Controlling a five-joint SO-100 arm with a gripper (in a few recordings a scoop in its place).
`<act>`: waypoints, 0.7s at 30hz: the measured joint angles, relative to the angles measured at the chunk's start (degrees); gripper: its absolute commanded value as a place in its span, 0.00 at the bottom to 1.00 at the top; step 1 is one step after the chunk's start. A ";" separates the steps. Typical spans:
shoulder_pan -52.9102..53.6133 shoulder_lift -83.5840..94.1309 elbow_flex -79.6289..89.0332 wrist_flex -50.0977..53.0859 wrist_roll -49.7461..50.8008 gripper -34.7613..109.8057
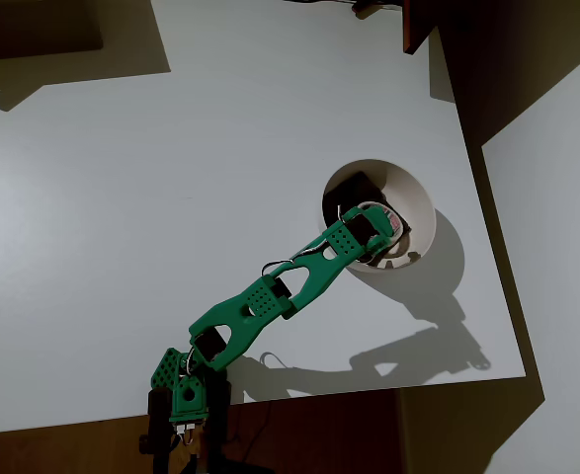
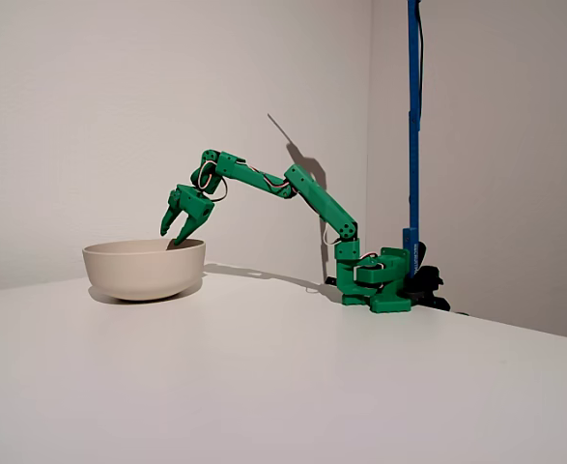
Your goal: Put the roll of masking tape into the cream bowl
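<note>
A green arm [image 2: 293, 188] is seen reaching from its base [image 2: 380, 280] at the near table edge in the overhead view, extended out over the cream bowl [image 1: 416, 202]. In the fixed view the gripper [image 2: 174, 232] is held just above the bowl's rim [image 2: 143, 249], pointed downward, with its two fingers spread moderately apart. Nothing is seen clamped between the fingers in that view.

In the overhead view the roll of masking tape [image 1: 393, 219] is found inside the bowl, partly covered by the gripper head [image 1: 354, 237]; only an off-white arc with reddish print is visible past the head. Whether the tape is touched by the fingertips cannot be told from above. A dark brown squarish lump [image 1: 349, 188] is observed in the bowl, beside the tape on the side away from the arm's base.

The bowl is placed on a white table [image 1: 171, 178], toward the right edge in the overhead view. A long shadow of the arm is cast across the table to the right of the base. A blue upright pole [image 2: 413, 116] is recorded behind the arm's base in the fixed view.
</note>
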 measured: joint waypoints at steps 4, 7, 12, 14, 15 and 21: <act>0.00 0.00 0.00 0.00 2.37 0.18; -0.09 0.35 -0.35 1.58 4.04 0.18; -2.90 6.15 -0.35 5.71 5.54 0.18; -4.83 9.40 -0.35 8.09 5.19 0.18; -6.06 11.07 -0.35 9.49 5.19 0.18; -15.03 20.83 -0.53 17.67 4.22 0.18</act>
